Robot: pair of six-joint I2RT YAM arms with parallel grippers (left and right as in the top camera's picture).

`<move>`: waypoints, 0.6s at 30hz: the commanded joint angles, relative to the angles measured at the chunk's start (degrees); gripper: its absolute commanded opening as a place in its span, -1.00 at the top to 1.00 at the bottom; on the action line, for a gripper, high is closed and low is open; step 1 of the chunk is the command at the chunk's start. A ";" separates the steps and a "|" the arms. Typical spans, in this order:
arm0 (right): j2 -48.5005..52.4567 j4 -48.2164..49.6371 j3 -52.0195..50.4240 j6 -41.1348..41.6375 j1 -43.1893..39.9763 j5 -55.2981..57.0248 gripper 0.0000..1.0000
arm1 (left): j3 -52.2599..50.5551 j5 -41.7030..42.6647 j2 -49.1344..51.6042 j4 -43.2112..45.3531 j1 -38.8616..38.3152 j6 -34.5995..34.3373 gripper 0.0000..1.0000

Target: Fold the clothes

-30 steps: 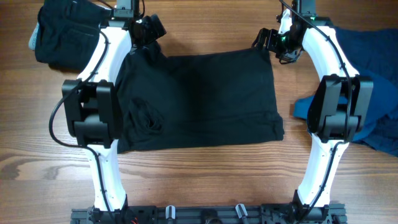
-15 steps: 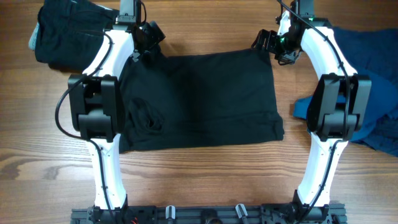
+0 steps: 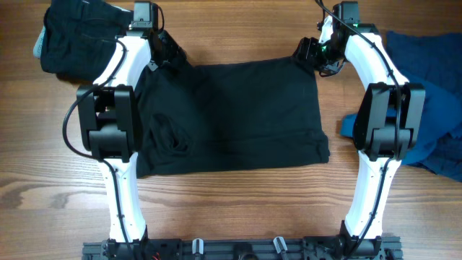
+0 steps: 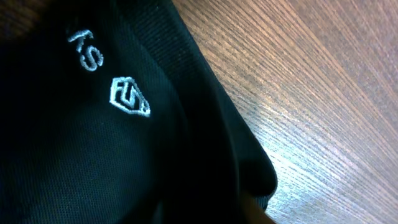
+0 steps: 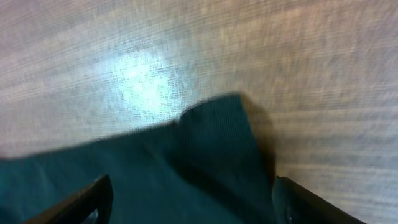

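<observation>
Overhead, black shirt (image 3: pixel 238 115), long axis left-right, neck opening (image 3: pixel 170 137) leftward

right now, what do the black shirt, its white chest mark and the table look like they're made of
The black shirt: soft knit fabric, matte, possibly cotton; the left wrist view shows a fine ribbed texture.
The white chest mark: looks like embroidered thread, in outline stitches.
The table: wood grain with a light sheen where glare shows; real wood or laminate, can't tell.
</observation>
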 commanded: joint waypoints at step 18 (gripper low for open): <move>3.43 5.77 1.07 2.56 2.19 8.11 -0.68 | 1.16 -0.52 1.09 -0.70 -0.17 0.09 0.78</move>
